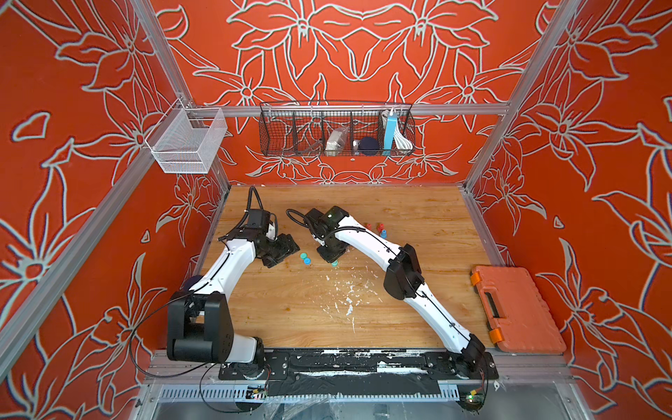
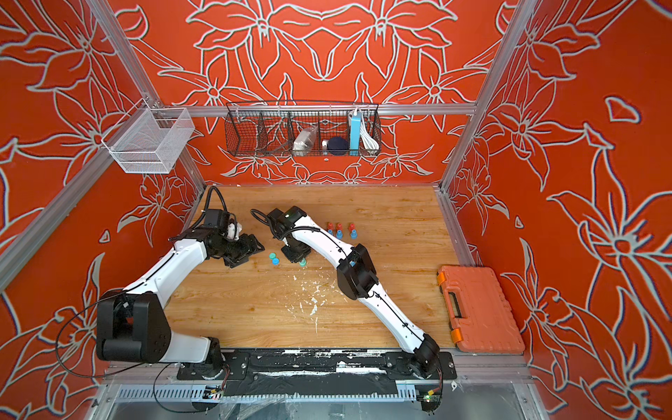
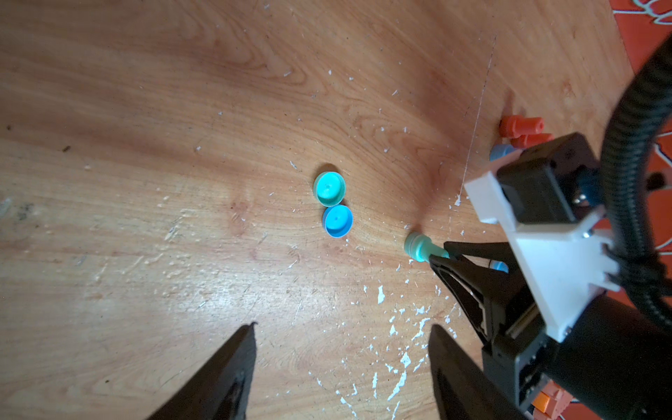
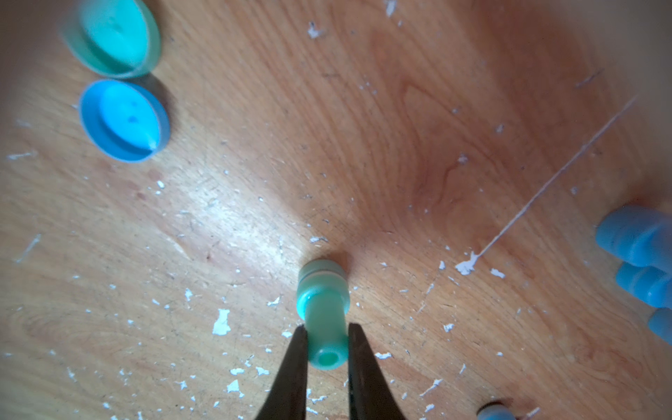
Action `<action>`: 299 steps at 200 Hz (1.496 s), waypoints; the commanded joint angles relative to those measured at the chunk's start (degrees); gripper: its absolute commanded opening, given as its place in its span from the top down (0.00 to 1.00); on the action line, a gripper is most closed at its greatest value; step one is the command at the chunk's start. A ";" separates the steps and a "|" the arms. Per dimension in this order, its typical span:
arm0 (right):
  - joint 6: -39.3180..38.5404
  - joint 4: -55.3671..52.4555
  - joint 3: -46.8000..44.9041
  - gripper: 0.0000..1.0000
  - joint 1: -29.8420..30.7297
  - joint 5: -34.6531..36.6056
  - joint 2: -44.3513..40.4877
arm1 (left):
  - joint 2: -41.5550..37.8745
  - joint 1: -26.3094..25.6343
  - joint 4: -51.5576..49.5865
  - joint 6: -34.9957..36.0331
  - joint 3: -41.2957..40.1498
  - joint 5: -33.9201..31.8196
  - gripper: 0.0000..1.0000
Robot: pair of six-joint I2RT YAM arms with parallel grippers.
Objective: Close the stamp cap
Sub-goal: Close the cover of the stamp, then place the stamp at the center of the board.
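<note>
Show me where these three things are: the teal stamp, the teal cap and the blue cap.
teal stamp (image 4: pixel 324 320): right wrist view, on its thin stem.
teal cap (image 4: pixel 116 36): right wrist view, on its hollow inside.
blue cap (image 4: pixel 125 120): right wrist view, on its hollow inside.

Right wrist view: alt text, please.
The right gripper is shut on the stem of a teal plastic stamp, wide end toward the wooden table. A round teal cap and a round blue cap lie nearby, hollow sides up.

Caps (image 3: pixel 329 189): laid touching on the table (image 1: pixel 291 320).
Stamp (image 4: pixel 322 312): stood right of the caps.
Case (image 1: pixel 516 309): laid at the table's right edge.
</note>
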 commanded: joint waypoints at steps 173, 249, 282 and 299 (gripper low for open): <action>-1.43 16.40 -40.70 0.88 -14.91 6.82 -14.85 | -0.17 0.29 0.08 -0.24 0.65 1.43 0.25; -2.41 19.97 -42.71 0.90 -22.57 4.19 -15.33 | -0.38 0.32 -0.16 -0.53 0.56 1.03 0.25; -2.93 21.38 -42.52 0.90 -25.33 4.16 -15.06 | -0.38 0.34 -0.10 -0.65 0.30 0.88 0.25; -3.21 21.05 -41.74 0.90 -26.63 4.81 -14.78 | -0.33 0.29 0.01 -0.71 0.27 0.86 0.25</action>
